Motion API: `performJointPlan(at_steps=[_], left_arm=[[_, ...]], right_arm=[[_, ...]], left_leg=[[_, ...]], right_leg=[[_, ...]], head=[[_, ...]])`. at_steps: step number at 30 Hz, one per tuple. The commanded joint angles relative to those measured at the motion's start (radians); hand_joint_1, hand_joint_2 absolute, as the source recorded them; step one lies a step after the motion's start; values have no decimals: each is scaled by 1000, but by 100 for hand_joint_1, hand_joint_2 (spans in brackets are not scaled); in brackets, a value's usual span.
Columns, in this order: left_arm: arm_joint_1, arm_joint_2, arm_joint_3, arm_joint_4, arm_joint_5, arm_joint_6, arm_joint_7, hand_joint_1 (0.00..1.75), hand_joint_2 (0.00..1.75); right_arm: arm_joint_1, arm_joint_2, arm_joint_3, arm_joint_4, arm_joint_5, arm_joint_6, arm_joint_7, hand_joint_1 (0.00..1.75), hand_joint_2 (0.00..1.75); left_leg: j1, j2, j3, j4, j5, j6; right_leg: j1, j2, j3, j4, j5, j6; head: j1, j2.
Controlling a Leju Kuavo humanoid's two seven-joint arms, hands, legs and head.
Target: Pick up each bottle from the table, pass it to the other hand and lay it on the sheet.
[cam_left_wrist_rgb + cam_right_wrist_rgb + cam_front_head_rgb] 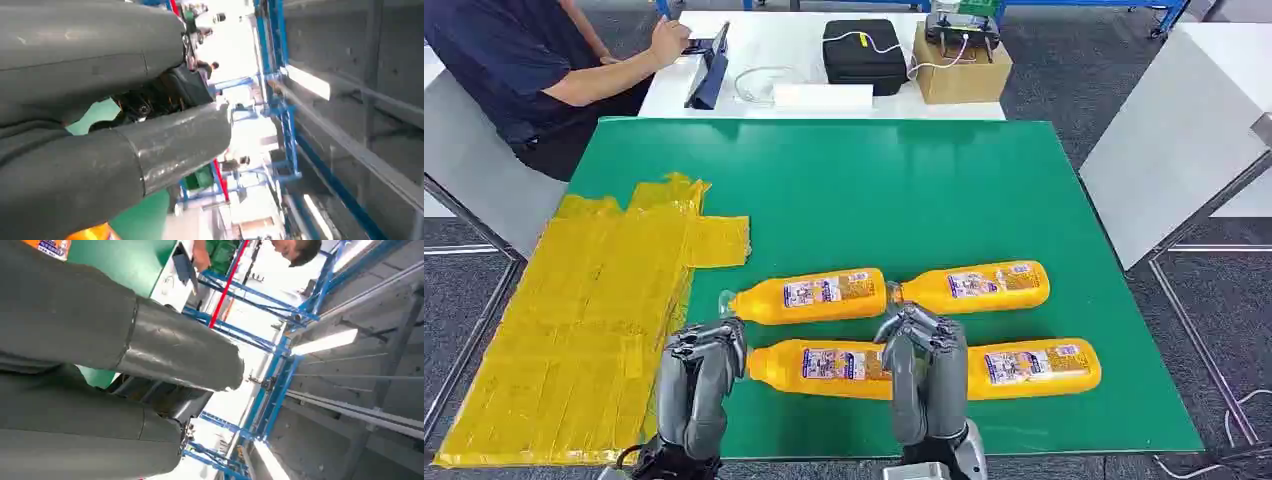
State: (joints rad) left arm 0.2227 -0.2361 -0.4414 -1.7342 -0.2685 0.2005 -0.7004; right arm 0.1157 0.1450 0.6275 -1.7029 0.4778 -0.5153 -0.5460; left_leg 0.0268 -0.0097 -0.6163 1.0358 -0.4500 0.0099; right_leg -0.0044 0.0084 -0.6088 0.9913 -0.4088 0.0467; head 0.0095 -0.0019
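- My green desk (984,190) is in front of me, and four orange bottles (809,296) lie on their sides on it in two rows of two, all on the bare green near my edge.
- The yellow sheet (574,330) covers the desk's left side and hangs over that edge; no bottle lies on it, and the nearest one is just beside it.
- Far row: one bottle with its cap toward the sheet, and a second bottle (974,287) just beyond it, neck almost at the first one's base.
- Near row: a third bottle (819,366) and a fourth (1034,366), end to end.
- My left hand (699,375) is raised at the desk's near edge between the sheet and the third bottle's cap, fingers curled downward, nothing in them.
- My right hand (927,370) is up over the join of the near-row bottles, hiding part of them; fingers bent, and they grip nothing.
- Beyond the green desk, a person (534,70) sits at a white table (774,50) carrying a black case (862,55) and a cardboard box (959,70).
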Motion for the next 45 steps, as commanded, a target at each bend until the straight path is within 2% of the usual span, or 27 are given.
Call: performJointPlan(at_steps=[1,2,3,4,8,10,11,15,16,17,19,21,23,26,35,37,40,45], left_arm=[[7,149,-55,-154,121,213,2,175,0],[2,141,-70,-126,116,229,2,175,0],[0,138,-79,-109,114,242,2,68,0],[13,128,-62,-90,106,238,2,0,0],[8,111,-38,-52,146,217,2,0,0],[9,108,-31,-49,150,211,2,0,0],[10,106,-28,-46,152,205,2,0,0],[11,95,-17,-33,157,195,2,0,0],[11,91,-13,-29,160,188,2,0,0],[11,88,-7,-24,158,184,2,0,0],[11,80,5,-19,161,162,2,0,0],[11,80,5,-19,161,162,2,0,0],[11,80,5,-19,161,162,2,0,0],[11,80,5,-19,161,162,2,0,0],[11,78,7,-18,161,161,2,0,0],[10,70,17,-10,158,141,2,0,0],[2,62,22,9,157,119,2,0,0],[-9,54,36,36,162,88,2,0,0]], right_arm=[[129,-100,-86,-22,-299,92,-152,175,0],[137,-82,-92,-6,-272,55,-152,84,0],[139,-77,-87,3,-248,41,-152,0,0],[156,-52,-114,30,-229,57,-152,0,0],[165,-27,-129,47,-167,72,-143,0,0],[168,-24,-128,52,-160,69,-142,0,0],[170,-22,-129,55,-160,68,-142,0,0],[173,-25,-130,62,-153,72,-135,0,0],[173,-30,-124,70,-141,79,-123,0,175],[170,-30,-117,85,-96,73,-85,0,175],[162,-40,-86,119,21,58,-9,0,175],[162,-40,-86,119,21,58,-9,0,175],[162,-40,-86,119,21,58,-9,0,175],[162,-40,-86,119,21,58,-9,0,175],[162,-40,-78,129,42,53,2,0,175],[146,-51,-36,177,214,10,118,0,175],[123,-60,16,239,359,-48,224,0,175],[90,-86,56,274,523,-80,393,0,175]], left_leg=[[-1,-1,4,-3,0,1],[-2,-2,7,-4,-1,1],[-1,-2,4,-2,-1,1],[-1,-3,1,-2,0,1],[-3,0,11,-6,-1,2],[-1,-1,2,-2,0,0],[-2,-1,6,-4,0,1],[-2,1,8,-5,-1,1],[-2,1,5,-3,-1,1],[-2,1,8,-5,-1,1],[-1,1,4,-2,-1,1],[-2,1,7,-4,-1,1],[-1,1,3,-2,-1,0],[-2,1,7,-4,-1,1],[-1,1,3,-2,-1,1],[-1,1,5,-3,-1,1],[-1,2,5,-3,-1,1],[0,1,4,-2,0,0]], right_leg=[[0,-2,4,-2,-1,-1],[-1,-3,7,-2,-2,-1],[0,-2,4,-1,-2,-1],[0,-2,3,-1,-1,-1],[-2,-2,10,-3,-2,-2],[0,-1,2,-1,-1,-1],[-2,-2,6,-2,-1,-2],[-2,-1,7,-3,-2,-2],[-1,-1,5,-2,-1,-1],[-1,-1,7,-3,-2,-2],[0,-1,4,-2,-1,-1],[-1,0,7,-3,-1,-1],[0,0,3,-2,0,-1],[-1,-1,6,-2,-1,-1],[0,0,3,-1,-1,-1],[-1,0,5,-2,-1,-1],[0,1,5,-3,0,-1],[0,0,4,-2,0,-1]], head=[[-1,0],[-1,0],[-1,0],[0,0],[0,0],[-1,0],[0,0],[-1,0],[-1,0],[0,0],[0,0],[0,0],[-1,0],[0,0],[-1,0],[-1,0],[-1,0],[0,0]])
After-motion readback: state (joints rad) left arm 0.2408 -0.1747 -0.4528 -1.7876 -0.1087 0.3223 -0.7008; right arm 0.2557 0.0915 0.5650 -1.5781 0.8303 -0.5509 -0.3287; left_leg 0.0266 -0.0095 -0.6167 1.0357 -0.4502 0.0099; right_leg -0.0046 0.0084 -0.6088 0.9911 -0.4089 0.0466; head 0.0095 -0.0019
